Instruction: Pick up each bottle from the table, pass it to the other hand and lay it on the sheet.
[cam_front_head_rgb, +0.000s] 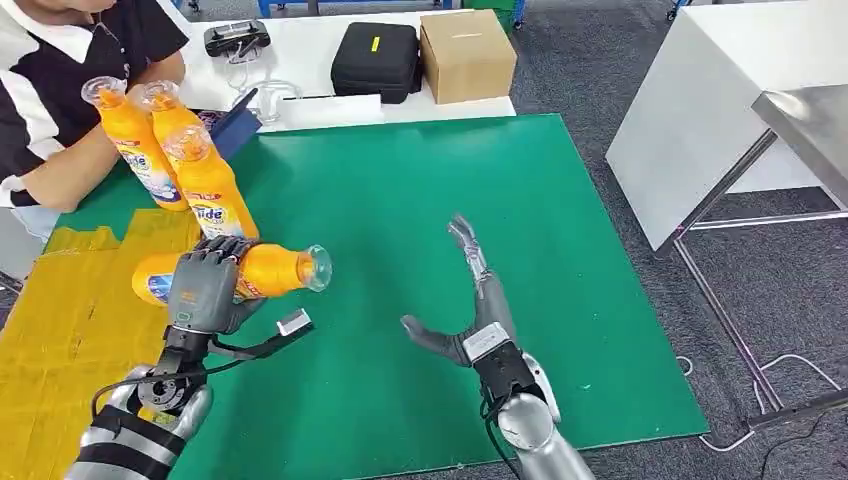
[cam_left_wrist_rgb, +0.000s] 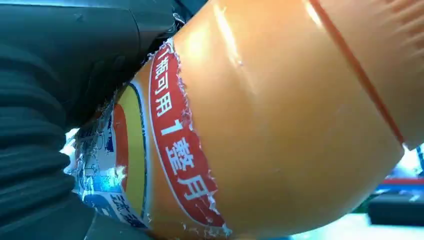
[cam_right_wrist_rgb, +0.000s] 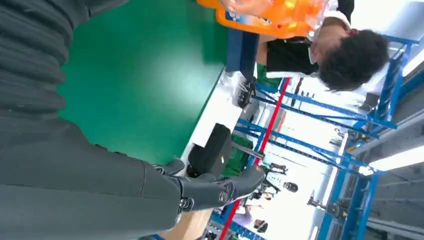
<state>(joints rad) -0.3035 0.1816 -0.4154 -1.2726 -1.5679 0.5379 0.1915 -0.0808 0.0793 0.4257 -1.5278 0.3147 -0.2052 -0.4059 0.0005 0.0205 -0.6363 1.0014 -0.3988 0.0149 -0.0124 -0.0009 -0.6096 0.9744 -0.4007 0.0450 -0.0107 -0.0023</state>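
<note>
My left hand (cam_front_head_rgb: 205, 285) grips an orange bottle (cam_front_head_rgb: 270, 270) lying sideways, its clear cap pointing right, above the edge where the yellow sheet (cam_front_head_rgb: 60, 330) meets the green mat (cam_front_head_rgb: 420, 250). The left wrist view shows the bottle's orange body and torn red label (cam_left_wrist_rgb: 280, 125) close up against the hand (cam_left_wrist_rgb: 45, 125). Three more orange bottles (cam_front_head_rgb: 205, 185) stand upright at the mat's far left. My right hand (cam_front_head_rgb: 470, 310) hovers open over the mat's middle, fingers stretched forward, thumb out to the left, holding nothing; its fingers (cam_right_wrist_rgb: 215, 190) are spread in the right wrist view.
A person in a black and white shirt (cam_front_head_rgb: 60, 80) sits at the far left behind the standing bottles. A white table holds a black case (cam_front_head_rgb: 375, 60), a cardboard box (cam_front_head_rgb: 465, 52) and a controller (cam_front_head_rgb: 237, 38). A white and steel table (cam_front_head_rgb: 740, 120) stands right.
</note>
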